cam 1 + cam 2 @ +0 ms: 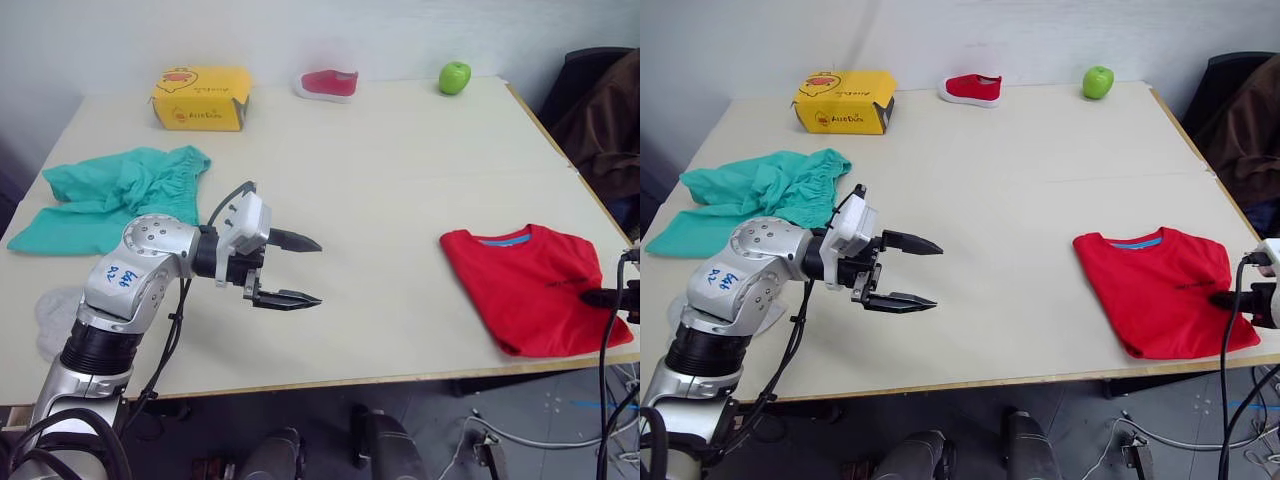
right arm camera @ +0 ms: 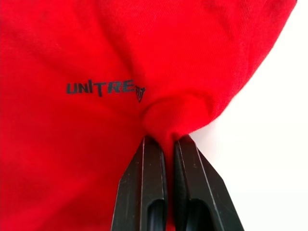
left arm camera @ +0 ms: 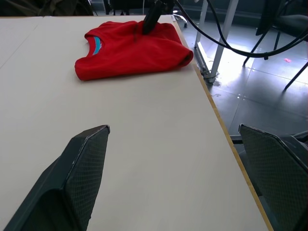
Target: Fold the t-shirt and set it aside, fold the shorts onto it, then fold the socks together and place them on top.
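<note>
- My left gripper (image 1: 296, 270) hangs over the bare middle of the table (image 1: 400, 160), near its front edge, jaws released and spread wide, holding nothing.
- My right gripper (image 2: 166, 144) is at the right front of the table, jaws clenched on a pinched ridge of the t-shirt (image 1: 535, 285). The cloth bunches into a small hump right at the fingertips, just below the printed lettering.
- I judge the t-shirt light, soft and limp: it will drape and sag from any single pinch, and the layers could slide apart if I drag it. A grip through all layers at a folded edge or corner looks safest.
- It is bright red with a blue inner collar, already folded into a compact rectangle near the table's right front corner, one edge close to the rim.
- At my far left, on the table near its front edge, lies something pale and rounded (image 1: 55, 315); it may be the socks, but I cannot tell.
- Farther back on the left, the shorts (image 1: 115, 195) lie crumpled and unfolded, teal, with a gathered waistband toward the centre. They look equally soft; I would take hold at the waistband, where the fabric is thickest.
- Along the back edge stand a yellow box (image 1: 202, 98), a red-and-white shoe (image 1: 328, 83) and a green apple (image 1: 454, 77), well apart from the garments.
</note>
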`<state>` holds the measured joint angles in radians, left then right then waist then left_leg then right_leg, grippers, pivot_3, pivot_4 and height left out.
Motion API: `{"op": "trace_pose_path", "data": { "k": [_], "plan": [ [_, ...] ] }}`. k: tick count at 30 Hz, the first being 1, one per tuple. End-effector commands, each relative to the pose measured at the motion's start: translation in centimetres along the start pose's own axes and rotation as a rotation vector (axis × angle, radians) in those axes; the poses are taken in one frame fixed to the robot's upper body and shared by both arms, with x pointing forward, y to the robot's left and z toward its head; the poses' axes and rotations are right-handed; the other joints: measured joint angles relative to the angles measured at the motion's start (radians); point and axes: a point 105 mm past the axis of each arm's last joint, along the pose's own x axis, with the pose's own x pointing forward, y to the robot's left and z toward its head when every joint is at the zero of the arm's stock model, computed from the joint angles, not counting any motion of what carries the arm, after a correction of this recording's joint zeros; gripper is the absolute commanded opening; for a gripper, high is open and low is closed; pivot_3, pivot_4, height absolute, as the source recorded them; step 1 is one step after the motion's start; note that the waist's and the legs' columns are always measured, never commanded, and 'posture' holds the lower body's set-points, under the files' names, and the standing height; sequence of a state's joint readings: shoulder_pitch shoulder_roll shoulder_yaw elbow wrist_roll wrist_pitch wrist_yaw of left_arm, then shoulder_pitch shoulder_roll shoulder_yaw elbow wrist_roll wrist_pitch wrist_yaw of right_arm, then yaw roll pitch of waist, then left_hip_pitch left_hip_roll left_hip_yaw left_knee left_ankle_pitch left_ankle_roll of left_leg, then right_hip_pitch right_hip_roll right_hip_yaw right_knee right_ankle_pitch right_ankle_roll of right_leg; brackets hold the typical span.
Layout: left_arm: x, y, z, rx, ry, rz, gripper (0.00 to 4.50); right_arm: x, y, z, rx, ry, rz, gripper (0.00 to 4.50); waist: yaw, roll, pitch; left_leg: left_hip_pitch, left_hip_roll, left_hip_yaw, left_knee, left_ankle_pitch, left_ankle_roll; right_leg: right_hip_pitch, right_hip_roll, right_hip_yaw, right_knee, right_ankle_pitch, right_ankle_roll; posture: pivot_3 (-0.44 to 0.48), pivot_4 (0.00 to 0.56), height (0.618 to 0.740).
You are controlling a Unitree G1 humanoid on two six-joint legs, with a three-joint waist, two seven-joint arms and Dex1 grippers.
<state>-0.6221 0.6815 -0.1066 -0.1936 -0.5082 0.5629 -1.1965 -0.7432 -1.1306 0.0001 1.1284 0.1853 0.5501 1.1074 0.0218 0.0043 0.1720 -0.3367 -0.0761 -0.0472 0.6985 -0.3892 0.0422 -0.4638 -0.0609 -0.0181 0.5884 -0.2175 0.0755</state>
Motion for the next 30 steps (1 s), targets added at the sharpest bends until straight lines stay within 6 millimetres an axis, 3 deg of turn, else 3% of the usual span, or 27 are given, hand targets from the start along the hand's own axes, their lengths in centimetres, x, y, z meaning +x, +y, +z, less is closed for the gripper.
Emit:
{"op": "trace_pose_path", "data": {
  "k": [1, 5, 8, 12, 14, 16, 19, 22, 25, 28, 30],
  "plan": [
    [0.0, 0.0, 0.9, 0.044, -0.01, -0.008, 4.5, -1.3, -1.1, 0.4, 0.033, -0.054, -0.045, 0.8, 0.0, 0.0, 0.0, 0.0, 0.0, 0.0, 0.0, 0.0, 0.0, 0.0, 0.0, 0.0, 0.0, 0.0, 0.0, 0.0, 0.15, 0.74],
    [-0.1, 0.1, 1.0, 0.046, -0.011, 0.003, 4.5, -3.1, -3.3, 1.0, 0.053, -0.141, -0.183, 2.12, 0.002, 0.001, 0.0, 0.0, 0.0, 0.0, 0.0, 0.0, 0.0, 0.0, 0.0, 0.0, 0.0, 0.0, 0.0, 0.0, 0.15, 0.74],
    [-0.3, 0.2, 1.0, 0.037, -0.019, 0.023, 4.5, -5.8, -5.1, 3.7, 0.068, -0.347, -0.315, 3.16, 0.003, 0.004, 0.0, 0.0, 0.0, 0.0, 0.0, 0.0, 0.0, 0.0, 0.0, 0.0, 0.0, 0.0, 0.0, 0.0, 0.15, 0.74],
    [-0.6, 0.2, 0.8, 0.019, -0.029, 0.063, 4.5, -8.8, -4.1, 7.9, 0.058, -0.606, -0.237, 4.47, -0.002, 0.005, 0.0, 0.0, 0.0, 0.0, -0.001, 0.0, 0.0, 0.0, 0.001, 0.0, 0.0, 0.0, 0.0, 0.0, 0.15, 0.74],
    [-0.7, 0.0, 0.7, 0.012, -0.036, 0.088, 4.5, -9.5, -2.2, 9.4, -0.024, -0.67, -0.119, 4.47, -0.009, 0.005, 0.0, 0.001, 0.001, 0.001, -0.001, 0.0, -0.001, 0.0, 0.002, 0.001, 0.0, 0.0, 0.0, 0.0, 0.15, 0.74],
    [-1.1, 0.1, 0.6, 0.012, -0.038, 0.142, 4.5, -9.5, 1.3, 10.7, -0.132, -0.704, 0.051, 4.47, -0.012, 0.005, 0.0, 0.001, 0.001, 0.001, -0.001, 0.0, -0.001, 0.0, 0.002, 0.002, 0.001, 0.0, 0.0, 0.0, 0.15, 0.74],
    [-3.0, 0.7, 0.3, 0.003, -0.03, 0.297, 4.5, -9.2, 10.5, 11.5, -0.288, -0.738, 0.392, 4.47, -0.02, 0.005, 0.0, 0.001, 0.003, 0.001, 0.0, -0.001, -0.001, 0.0, 0.003, 0.002, 0.004, 0.0, 0.0, 0.0, 0.15, 0.74],
    [-5.0, 0.6, -1.0, 0.003, 0.031, 0.428, 4.5, -8.6, 18.2, 10.6, -0.403, -0.714, 0.621, 4.47, -0.019, 0.005, 0.0, 0.001, 0.003, 0.001, 0.0, -0.001, -0.002, 0.0, 0.003, 0.002, 0.006, 0.0, 0.0, 0.0, 0.15, 0.74],
    [-7.2, 0.0, -3.3, -0.004, 0.142, 0.56, 4.5, -7.9, 24.4, 8.7, -0.541, -0.66, 0.799, 4.47, -0.012, 0.006, 0.0, 0.001, 0.003, 0.0, 0.0, -0.001, -0.002, 0.0, 0.003, 0.001, 0.006, 0.0, 0.0, 0.0, 0.15, 0.74],
    [-9.0, 0.0, -4.8, 0.016, 0.245, 0.675, 4.5, -7.7, 26.8, 7.6, -0.595, -0.646, 0.881, 4.47, 0.008, 0.004, 0.001, 0.001, 0.003, 0.0, 0.0, -0.001, -0.001, 0.0, 0.003, 0.001, 0.003, 0.0, 0.0, 0.0, 0.15, 0.74],
    [-11.7, 1.0, -6.1, 0.047, 0.348, 0.806, 4.5, -7.7, 28.7, 7.1, -0.638, -0.642, 0.953, 4.47, 0.029, 0.003, 0.001, 0.0, 0.001, -0.001, 0.0, -0.001, 0.001, 0.0, 0.001, 0.0, 0.002, 0.0, 0.0, 0.0, 0.15, 0.74]
  ]
}}
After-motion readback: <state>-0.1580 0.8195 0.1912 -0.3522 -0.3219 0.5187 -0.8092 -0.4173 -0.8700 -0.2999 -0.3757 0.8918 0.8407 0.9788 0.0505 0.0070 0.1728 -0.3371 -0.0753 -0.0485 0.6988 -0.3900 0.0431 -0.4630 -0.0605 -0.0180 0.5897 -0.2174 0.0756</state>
